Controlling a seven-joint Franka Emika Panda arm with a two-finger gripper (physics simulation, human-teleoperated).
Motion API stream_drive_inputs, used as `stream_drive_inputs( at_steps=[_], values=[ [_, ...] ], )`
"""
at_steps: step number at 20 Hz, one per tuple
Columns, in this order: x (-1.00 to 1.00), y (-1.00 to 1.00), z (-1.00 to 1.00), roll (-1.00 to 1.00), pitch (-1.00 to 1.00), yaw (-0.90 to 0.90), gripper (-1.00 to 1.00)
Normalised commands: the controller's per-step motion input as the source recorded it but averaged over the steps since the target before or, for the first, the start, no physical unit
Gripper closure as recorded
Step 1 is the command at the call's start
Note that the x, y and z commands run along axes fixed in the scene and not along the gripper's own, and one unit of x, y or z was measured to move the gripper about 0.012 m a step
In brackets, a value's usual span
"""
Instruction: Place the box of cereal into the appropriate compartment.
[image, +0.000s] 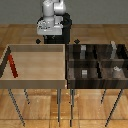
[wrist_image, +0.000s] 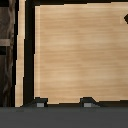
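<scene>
The box of cereal (image: 13, 66) lies in the large light-wood tray (image: 37, 81), hard against the wall on the exterior view's left, a thin red sliver that looks tilted, its upper end leaning toward the tray's far corner. The arm (image: 52, 15) is up at the back, above the far edge of the tray and nearer the bin side than the box, so the box is well apart from the gripper (image: 50, 37), off toward the exterior view's left and closer to the camera. In the wrist view the gripper (wrist_image: 62, 103) shows only as two grey fingertips (wrist_image: 39, 104) poking in at the edge of the picture, standing apart with a clear gap between them and nothing held; below them is bare pale wood of the tray floor, with the tray's wall and a strip of the dark bin beside it. No red shows in the wrist view. The four-part bin (image: 69, 70) sits just beside the tray on the exterior view's right, its walls dark brown. The tall slim grey block (image: 114, 49) stands in the far section on the exterior view's right, marking the compartment (image: 122, 54); shorter grey markers (image: 85, 73) sit in the other sections.
</scene>
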Motion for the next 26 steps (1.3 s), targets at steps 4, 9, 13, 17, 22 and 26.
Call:
stream_drive_inputs(
  at_steps=[4, 9, 13, 17, 22, 26],
  values=[
    [0.00, 0.00, 0.00, 0.00, 0.00, 0.00, -1.00],
    [0.00, -0.20, 0.00, 0.00, 0.00, 0.00, -1.00],
    [0.00, -1.00, 0.00, 0.00, 0.00, 0.00, -1.00],
    [0.00, -1.00, 0.00, 0.00, 0.00, 0.00, -1.00],
    [0.00, -1.00, 0.00, 0.00, 0.00, 0.00, -1.00],
    [0.00, -1.00, 0.00, 0.00, 0.00, 0.00, -1.00]
  ],
)
